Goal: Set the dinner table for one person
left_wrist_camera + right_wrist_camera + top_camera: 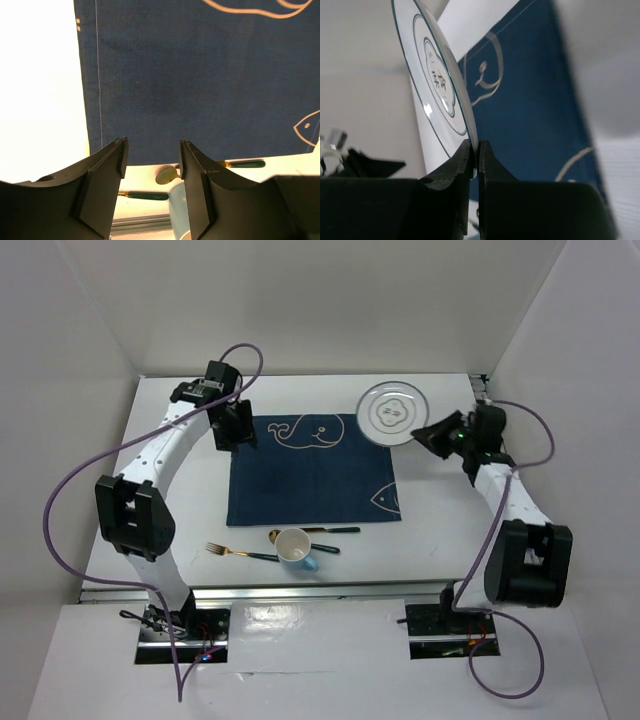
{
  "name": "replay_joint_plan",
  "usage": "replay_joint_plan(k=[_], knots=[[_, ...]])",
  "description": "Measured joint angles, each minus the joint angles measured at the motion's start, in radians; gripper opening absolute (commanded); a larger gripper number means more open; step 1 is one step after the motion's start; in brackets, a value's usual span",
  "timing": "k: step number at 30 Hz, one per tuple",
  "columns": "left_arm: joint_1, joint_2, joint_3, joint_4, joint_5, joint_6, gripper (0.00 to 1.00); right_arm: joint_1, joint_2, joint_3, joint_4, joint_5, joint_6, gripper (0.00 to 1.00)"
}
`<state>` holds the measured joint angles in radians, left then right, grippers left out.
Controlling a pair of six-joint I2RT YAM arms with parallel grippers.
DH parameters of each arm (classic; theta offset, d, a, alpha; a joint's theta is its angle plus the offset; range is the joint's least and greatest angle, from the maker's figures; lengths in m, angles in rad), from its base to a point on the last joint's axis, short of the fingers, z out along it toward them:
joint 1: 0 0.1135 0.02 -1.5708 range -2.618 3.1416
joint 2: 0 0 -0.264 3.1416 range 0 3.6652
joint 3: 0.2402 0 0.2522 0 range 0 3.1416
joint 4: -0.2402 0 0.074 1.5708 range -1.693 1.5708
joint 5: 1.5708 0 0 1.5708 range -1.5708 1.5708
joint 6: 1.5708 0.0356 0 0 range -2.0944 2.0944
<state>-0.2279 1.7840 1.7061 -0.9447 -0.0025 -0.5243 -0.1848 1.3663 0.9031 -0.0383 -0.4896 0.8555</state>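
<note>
Right gripper [476,145]: jaws pinched tight on plate [432,85] rim, right side. Left gripper [152,150]: jaws apart, empty, above mat [200,75]. Plate sits at mat's far right corner, over table [440,510]. Judgement: plate stiff, glossy, slippery, breakable. Rim the only hold, and plate may pivot in it.

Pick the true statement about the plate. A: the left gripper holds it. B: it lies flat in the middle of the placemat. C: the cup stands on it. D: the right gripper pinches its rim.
D: the right gripper is shut on the edge of the plate.
</note>
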Motion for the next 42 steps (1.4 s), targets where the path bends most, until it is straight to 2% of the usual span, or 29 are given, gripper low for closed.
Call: replay_joint_plan(k=[5, 8, 16, 24, 26, 27, 28, 30, 31, 32, 33, 35, 39, 42], knots=[[0.0, -0.053, 0.003, -0.016, -0.021, -0.005, 0.62, 0.256, 0.173, 0.119, 0.002, -0.021, -0.009, 0.0], [0.0, -0.1, 0.003, -0.025, -0.046, -0.008, 0.62, 0.361, 0.284, 0.172, 0.0, -0.03, -0.012, 0.0], [0.009, -0.242, -0.011, -0.027, -0.079, -0.033, 0.62, 0.452, 0.523, 0.313, -0.038, -0.041, -0.016, 0.0], [0.01, -0.252, -0.044, -0.031, -0.083, -0.033, 0.62, 0.477, 0.618, 0.32, -0.045, -0.05, 0.003, 0.0], [0.01, -0.252, -0.047, -0.035, -0.083, -0.033, 0.62, 0.477, 0.649, 0.321, -0.048, -0.055, 0.008, 0.1], [0.01, -0.252, -0.047, -0.035, -0.083, -0.033, 0.62, 0.477, 0.663, 0.322, -0.052, -0.06, 0.011, 0.18], [0.01, -0.252, -0.047, -0.035, -0.083, -0.033, 0.62, 0.477, 0.675, 0.323, -0.053, -0.068, 0.016, 0.37], [0.01, -0.252, -0.047, -0.035, -0.082, -0.033, 0.62, 0.479, 0.685, 0.332, -0.069, -0.062, 0.016, 0.61], [0.01, -0.252, -0.047, -0.035, -0.083, -0.033, 0.62, 0.48, 0.686, 0.334, -0.081, -0.061, 0.023, 0.67], [0.01, -0.252, -0.047, -0.035, -0.082, -0.033, 0.62, 0.48, 0.682, 0.342, -0.084, -0.07, 0.02, 0.79], [0.01, -0.252, -0.047, -0.035, -0.082, -0.033, 0.62, 0.484, 0.673, 0.35, -0.093, -0.057, 0.018, 0.85], [0.01, -0.252, -0.047, -0.035, -0.082, -0.033, 0.62, 0.492, 0.645, 0.358, -0.123, -0.01, -0.006, 0.91], [0.016, -0.252, -0.047, -0.036, -0.082, -0.032, 0.62, 0.497, 0.562, 0.359, -0.234, 0.11, -0.055, 0.91], [0.021, -0.252, -0.047, -0.036, -0.1, -0.027, 0.62, 0.499, 0.443, 0.359, -0.331, 0.203, -0.117, 0.94]])
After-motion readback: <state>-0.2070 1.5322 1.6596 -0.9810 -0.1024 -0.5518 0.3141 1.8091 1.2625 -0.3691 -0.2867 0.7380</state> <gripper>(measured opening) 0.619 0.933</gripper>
